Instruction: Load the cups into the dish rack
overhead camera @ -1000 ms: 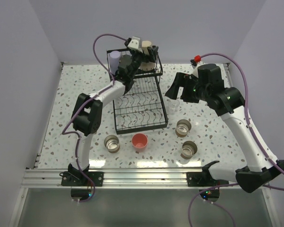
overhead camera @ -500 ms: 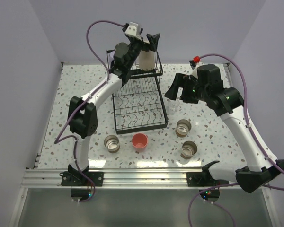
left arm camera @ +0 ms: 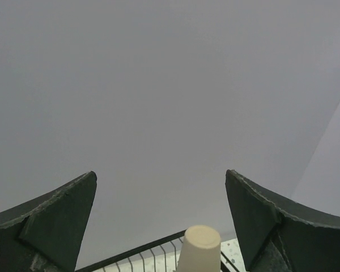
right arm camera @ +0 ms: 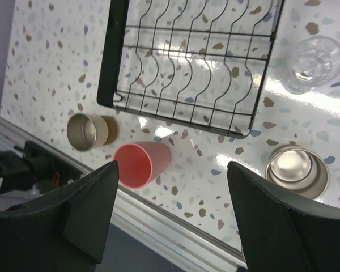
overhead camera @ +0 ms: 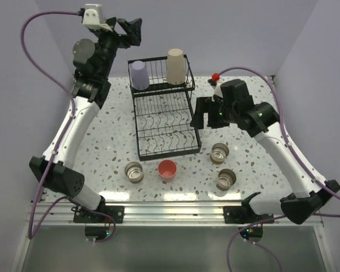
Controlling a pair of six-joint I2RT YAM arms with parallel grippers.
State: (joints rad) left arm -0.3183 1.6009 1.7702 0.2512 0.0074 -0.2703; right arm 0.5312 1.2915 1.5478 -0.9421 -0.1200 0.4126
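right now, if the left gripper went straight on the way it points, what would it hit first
Likely the bare back wall: the open left gripper aims over the tall beige cup standing in the dish rack, with nothing else between. Depth is unclear.

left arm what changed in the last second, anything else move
The left gripper left the beige cup upside down in the dish rack, upper basket, then swung up and left, open. The right gripper edged toward the rack. The red-pink cup stayed put.
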